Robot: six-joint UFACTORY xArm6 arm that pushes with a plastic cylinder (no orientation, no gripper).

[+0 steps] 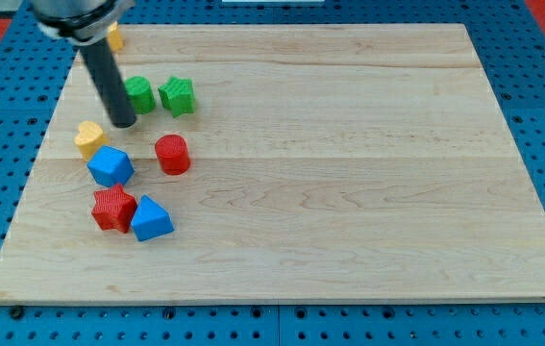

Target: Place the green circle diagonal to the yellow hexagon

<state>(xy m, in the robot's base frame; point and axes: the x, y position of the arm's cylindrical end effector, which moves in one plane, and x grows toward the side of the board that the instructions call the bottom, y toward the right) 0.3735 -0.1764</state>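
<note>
**Tip set beside green circle, push toward yellow hexagon pending**

The arm carries no gripper, so nothing opens or closes; it ends in a dark rod. The tip [124,123] sits at the lower-left edge of the green circle [140,94], touching or just shy of it; the rod hides the gap, so contact cannot be confirmed.

Step in hand, as judged: lining up on the circle. The yellow hexagon [113,37] is at the board's top-left edge, half hidden behind the arm, above and left of the circle. The next move likely calls for a short, controlled nudge that ends with the circle offset on both axes from the hexagon.

The green circle is a short round cylinder, upright, just left of the green star [177,96], nearly touching it.

Nearby: yellow heart [88,137], blue block [111,166], red cylinder [171,154], red star [113,208], blue triangle [151,219], all on the wooden board [349,173].
</note>
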